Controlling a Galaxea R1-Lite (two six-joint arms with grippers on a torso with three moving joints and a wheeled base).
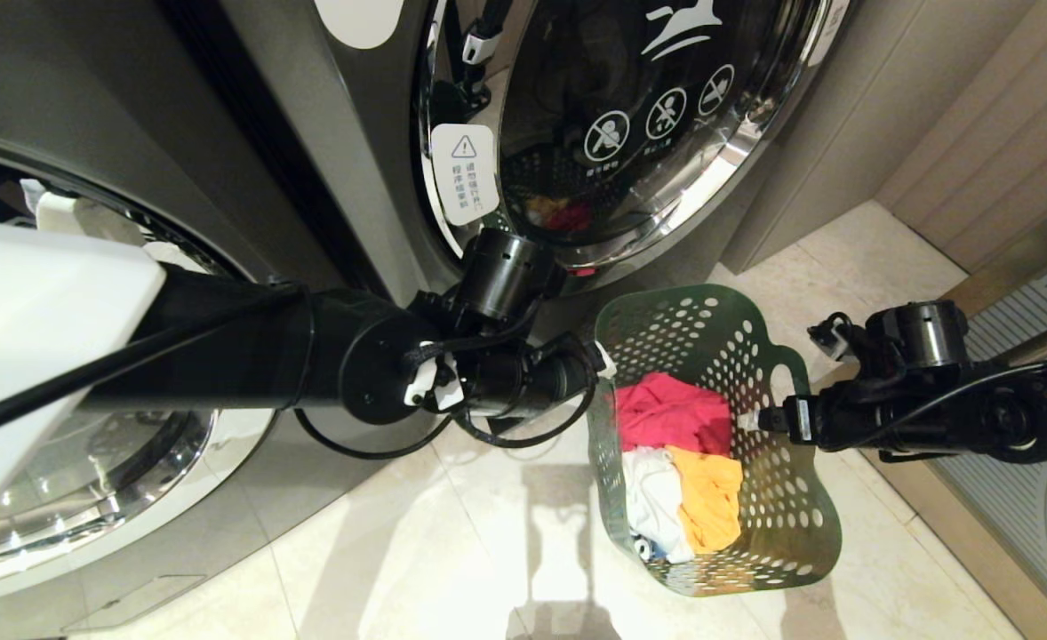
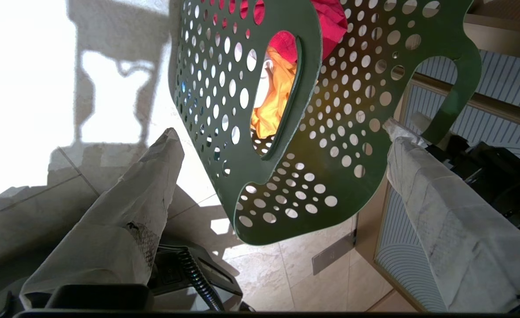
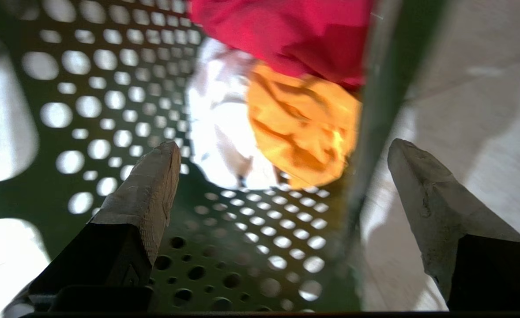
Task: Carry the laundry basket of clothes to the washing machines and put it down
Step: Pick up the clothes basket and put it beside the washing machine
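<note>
- Laundry basket (image 1: 790, 498): dark green plastic, walls pierced by round holes, oval slot handles; sitting on the pale tiled floor (image 1: 452, 551) just in front of the right-hand washing machine (image 1: 630, 116), between the two grippers.
- Clothes, lying inside the basket: pink-red garment (image 1: 670, 413) lying nearest the washers, white garment (image 1: 652, 498) and yellow-orange garment (image 1: 710, 498) lying side by side behind it.
- Washing machines: two dark grey front-loaders standing side by side; the right-hand one is showing a chrome-ringed round glass door with a white horse logo (image 1: 679, 22), three round prohibition symbols and a white warning label (image 1: 464, 173); the basket and clothes are reflecting in its glass. The left-hand washer (image 1: 88, 356) is showing only part of its chrome door ring.
- Left gripper (image 2: 282, 141): hanging beside the basket's left handle wall, released, its cloth-wrapped fingers (image 2: 154, 176) standing wide apart on either side of the wall's edge; in the left wrist view neither is seen pressing it.
- Right gripper (image 3: 282, 150): sitting at the basket's right wall, released, jaws spread wide and straddling the wall, one finger (image 3: 154, 176) inside over the holed plastic, the other (image 3: 419, 176) outside over the floor; whether either is touching the wall cannot be told.
- Wood-toned panelling (image 1: 977, 116): standing to the right of the washers.
</note>
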